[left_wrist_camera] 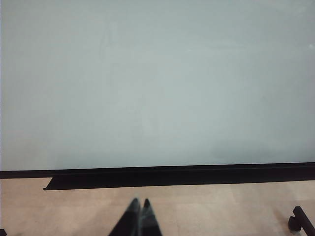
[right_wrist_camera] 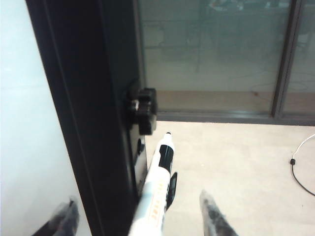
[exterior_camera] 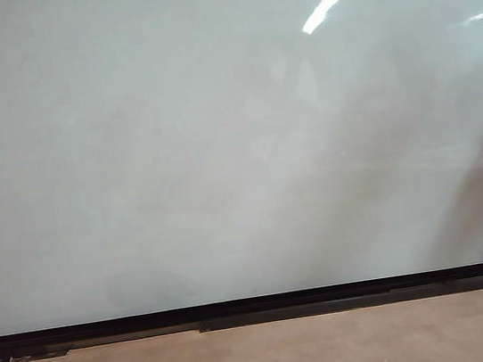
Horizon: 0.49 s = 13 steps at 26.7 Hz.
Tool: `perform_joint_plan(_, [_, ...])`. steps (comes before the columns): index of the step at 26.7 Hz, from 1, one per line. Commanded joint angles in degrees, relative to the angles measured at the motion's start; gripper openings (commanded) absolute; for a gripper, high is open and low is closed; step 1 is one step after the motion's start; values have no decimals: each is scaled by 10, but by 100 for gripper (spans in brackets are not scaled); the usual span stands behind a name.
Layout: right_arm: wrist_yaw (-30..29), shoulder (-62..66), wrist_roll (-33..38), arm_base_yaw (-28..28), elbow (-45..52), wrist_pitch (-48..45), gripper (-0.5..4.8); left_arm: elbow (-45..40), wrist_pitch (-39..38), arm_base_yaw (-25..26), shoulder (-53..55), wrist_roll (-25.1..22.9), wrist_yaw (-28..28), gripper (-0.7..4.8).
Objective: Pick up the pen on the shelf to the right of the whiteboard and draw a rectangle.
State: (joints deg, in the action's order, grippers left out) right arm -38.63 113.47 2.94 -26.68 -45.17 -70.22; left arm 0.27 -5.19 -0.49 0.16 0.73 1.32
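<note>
Presently: right gripper (right_wrist_camera: 140,216) spread apart, fingers either side of the pen (right_wrist_camera: 156,194), no contact visible | pen stands tip-up on small black holder beside the whiteboard (right_wrist_camera: 24,123) frame (right_wrist_camera: 93,113) | left gripper (left_wrist_camera: 140,209) fingertips pressed together, grasping nothing, low before the whiteboard | board surface unmarked in exterior view.
</note>
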Motion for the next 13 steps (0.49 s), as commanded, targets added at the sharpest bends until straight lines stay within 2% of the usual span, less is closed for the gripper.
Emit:
perform_joint_plan(1, [-1, 4, -2, 1, -2, -1, 323, 1, 5, 0, 0, -1, 0, -4])
perform_joint_plan(7, [-1, 9, -2, 6, -2, 0, 323, 1, 5, 0, 0, -1, 0, -4])
perform_joint_plan(10, [-1, 9, -3, 6, -3, -3, 289, 1, 5, 0, 0, -1, 0, -4])
perform_joint_plan(13, [-1, 9, -4, 6, -3, -3, 278, 1, 5, 0, 0, -1, 0, -4])
